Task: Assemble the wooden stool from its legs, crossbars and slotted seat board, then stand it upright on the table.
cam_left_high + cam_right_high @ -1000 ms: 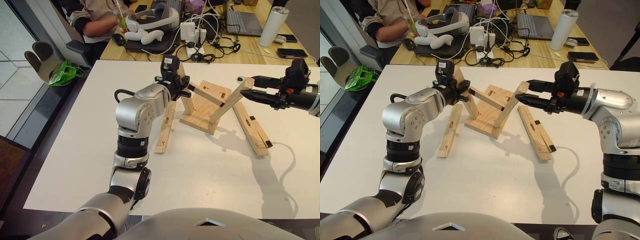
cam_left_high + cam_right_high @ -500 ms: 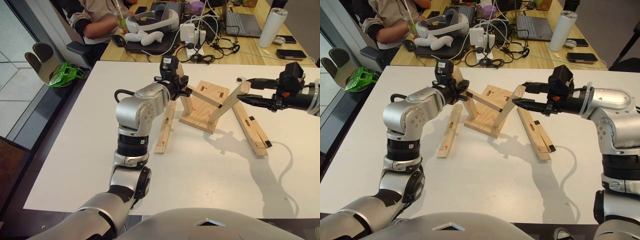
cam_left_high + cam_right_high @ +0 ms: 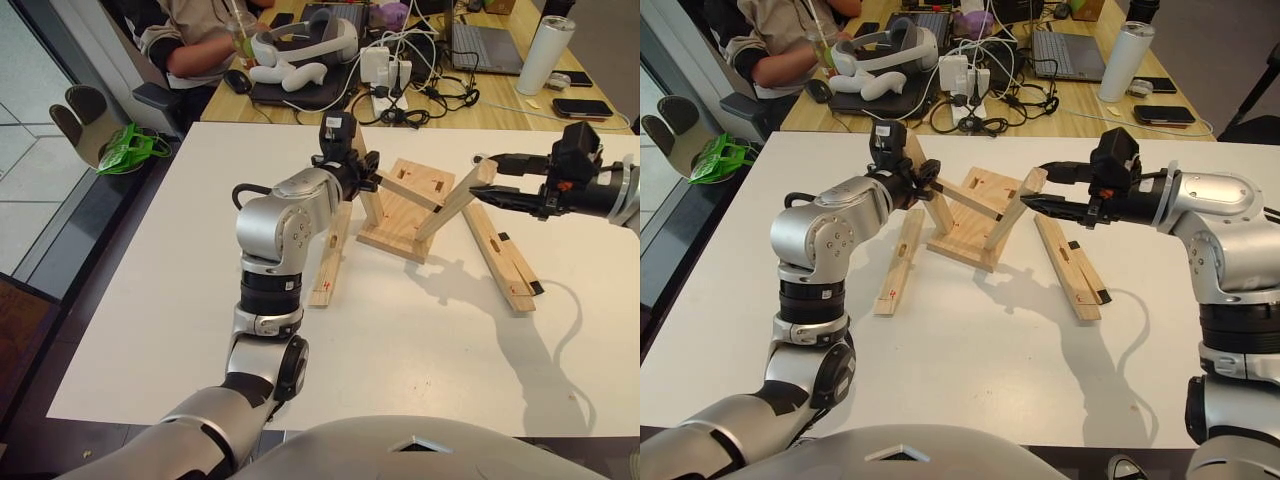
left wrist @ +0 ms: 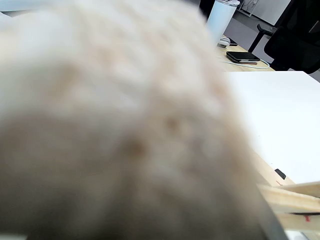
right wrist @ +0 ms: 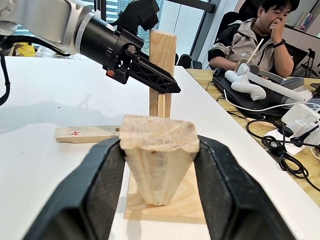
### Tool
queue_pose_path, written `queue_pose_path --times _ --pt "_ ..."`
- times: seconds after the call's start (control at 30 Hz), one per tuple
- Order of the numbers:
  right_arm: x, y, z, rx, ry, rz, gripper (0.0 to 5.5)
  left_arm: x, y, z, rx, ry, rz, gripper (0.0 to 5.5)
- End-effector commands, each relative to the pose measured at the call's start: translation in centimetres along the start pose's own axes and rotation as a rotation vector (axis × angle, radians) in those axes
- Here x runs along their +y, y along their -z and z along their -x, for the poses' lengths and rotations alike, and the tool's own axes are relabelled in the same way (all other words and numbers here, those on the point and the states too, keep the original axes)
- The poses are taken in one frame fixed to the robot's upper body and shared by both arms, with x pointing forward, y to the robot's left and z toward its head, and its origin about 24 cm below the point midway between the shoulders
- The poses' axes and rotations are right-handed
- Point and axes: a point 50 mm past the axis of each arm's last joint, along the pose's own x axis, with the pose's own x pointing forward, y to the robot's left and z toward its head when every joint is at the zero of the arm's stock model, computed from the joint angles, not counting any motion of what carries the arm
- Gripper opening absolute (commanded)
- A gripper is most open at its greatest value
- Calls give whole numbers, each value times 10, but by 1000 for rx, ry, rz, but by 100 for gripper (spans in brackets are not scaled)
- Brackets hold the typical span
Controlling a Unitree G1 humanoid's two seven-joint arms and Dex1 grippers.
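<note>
Two wooden legs joined by a crossbar (image 3: 411, 192) stand slanted on the slotted seat board (image 3: 398, 232) at the table's middle back. My left gripper (image 3: 360, 180) is shut on the left leg (image 3: 372, 205) near its top; that leg is a close blur (image 4: 125, 130) in the left wrist view. My right gripper (image 3: 484, 186) is shut on the upper end of the right leg (image 3: 452, 203), its black fingers (image 5: 100, 195) pressed on both sides of the leg end (image 5: 159, 160). The left gripper (image 5: 145, 75) shows beyond it.
A loose leg (image 3: 331, 255) lies left of the board, and a pair of wooden pieces (image 3: 505, 262) lies to its right. A desk behind carries cables, a headset (image 3: 300, 45), a tumbler (image 3: 545, 50) and phones. The near half of the white table (image 3: 400, 350) is bare.
My right gripper has shifted a little to the left and away with the leg's top. The legs and seat board have edged slightly toward the back. The left gripper keeps its hold.
</note>
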Motion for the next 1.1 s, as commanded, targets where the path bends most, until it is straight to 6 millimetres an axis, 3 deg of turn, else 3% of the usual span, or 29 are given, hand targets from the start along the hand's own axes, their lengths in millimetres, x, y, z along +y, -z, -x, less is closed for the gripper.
queue_pose_path --times 0.03,0.27,0.47,0.77,0.93,1.1 --pt "0 16 -10 78 7 -36 204 -7 5 -2 22 32 49 190" --pt "-8 15 -16 90 56 -40 204 -14 20 -3 73 26 -20 190" --pt "-17 8 -19 54 109 -59 204 -8 37 -9 134 -33 -228 190" --pt "-24 17 -28 46 246 -146 204 -6 46 -13 125 -60 -506 190" --pt "-26 15 -31 -60 296 -239 205 -9 37 -14 63 -60 -455 190" --pt "-38 -12 -19 -272 300 -300 205 -4 24 -11 -8 -62 -273 190"
